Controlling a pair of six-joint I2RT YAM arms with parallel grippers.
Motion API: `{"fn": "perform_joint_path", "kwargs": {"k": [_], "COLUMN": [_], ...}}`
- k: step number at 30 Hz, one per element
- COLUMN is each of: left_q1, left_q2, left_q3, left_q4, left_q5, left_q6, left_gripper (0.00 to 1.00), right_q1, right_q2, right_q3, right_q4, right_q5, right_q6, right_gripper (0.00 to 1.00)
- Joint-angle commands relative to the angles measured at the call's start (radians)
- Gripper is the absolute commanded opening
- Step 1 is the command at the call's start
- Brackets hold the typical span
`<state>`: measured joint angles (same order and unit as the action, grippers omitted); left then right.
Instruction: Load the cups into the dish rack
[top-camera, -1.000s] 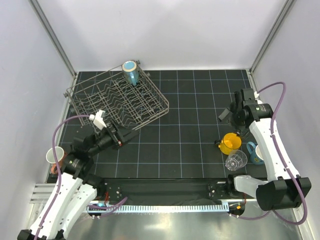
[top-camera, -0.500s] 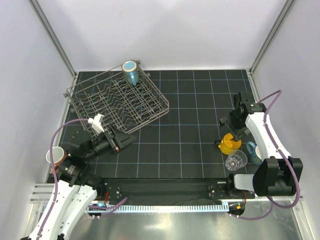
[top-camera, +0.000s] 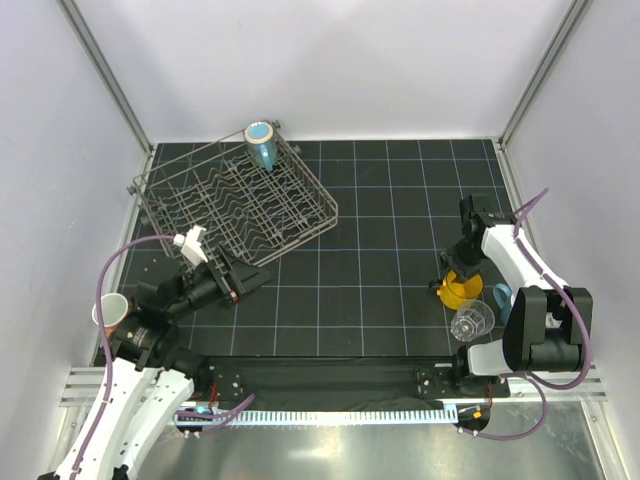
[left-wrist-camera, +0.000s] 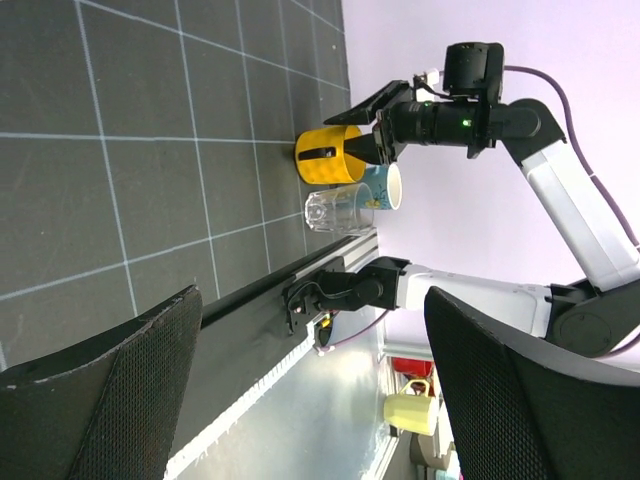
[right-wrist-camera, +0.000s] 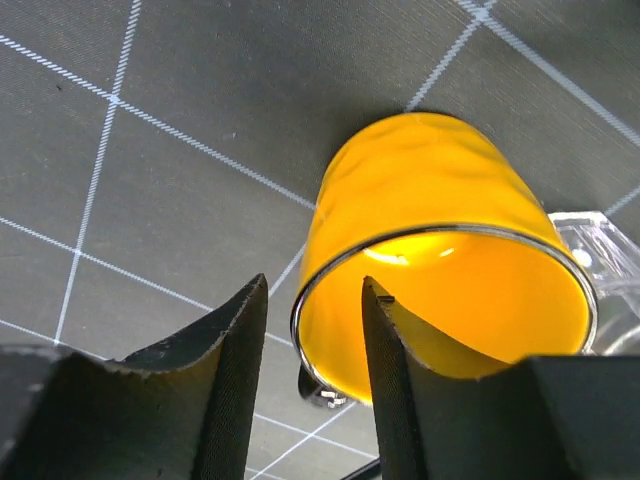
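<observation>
Three cups are clustering at the lower right of the top view, closest to the arm bases: clear tumbler (top-camera: 472, 322), blue mug (top-camera: 512, 306) just beside it, yellow cup (top-camera: 460, 290) right behind the tumbler.

Right gripper (right-wrist-camera: 315, 283) is working the yellow cup. One finger is reaching inside the mouth and the other is outside, so the jaws are half spread and straddling the wall. A strip of mat is showing between outer finger and cup, so I am reading this as not pinching yet. A rim grip is making sense here, since the tumbler is crowding the cup's side and leaving little room for a grasp around the body.

Left gripper (top-camera: 255, 280) is hovering at lower centre-left, jaws wide and empty, likely waiting its turn.

One salmon-pink cup (top-camera: 110, 312) is standing at the far left edge, beside the left arm.

Further back, upper left, the dish rack (top-camera: 300, 225) is sitting skewed on the mat. A light blue cup (top-camera: 262, 143) is sitting at the rack's far corner, apparently loaded already.
</observation>
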<state>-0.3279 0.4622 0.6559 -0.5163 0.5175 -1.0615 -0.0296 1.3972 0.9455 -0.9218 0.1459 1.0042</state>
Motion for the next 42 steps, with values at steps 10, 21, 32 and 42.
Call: {"fn": "perform_joint_path", "kwargs": {"k": [10,21,32,42], "left_q1": [-0.002,-0.002,-0.188,-0.54], "left_q2": [0.041,0.164,0.253,0.368], "left_q3": [0.131,0.09,0.062,0.036], "left_q4": [-0.07,0.163,0.438,0.745], "left_q5": [-0.051,0.016,-0.141,-0.454], "left_q6": [0.028,-0.129,-0.238,-0.203], "left_gripper": [0.88,0.87,0.79,0.75], "right_q1": [0.011,0.218,0.519,0.55], "right_q2": [-0.004,-0.213,-0.294,-0.441], "right_q3": [-0.05,0.019,0.174,-0.006], "right_q4": [0.162,0.326,0.589,1.168], "right_q5": [-0.081,-0.256,-0.558,-0.792], "right_q6": [-0.183,-0.452,-0.51,-0.184], "right_gripper": [0.11,0.04,0.04,0.04]}}
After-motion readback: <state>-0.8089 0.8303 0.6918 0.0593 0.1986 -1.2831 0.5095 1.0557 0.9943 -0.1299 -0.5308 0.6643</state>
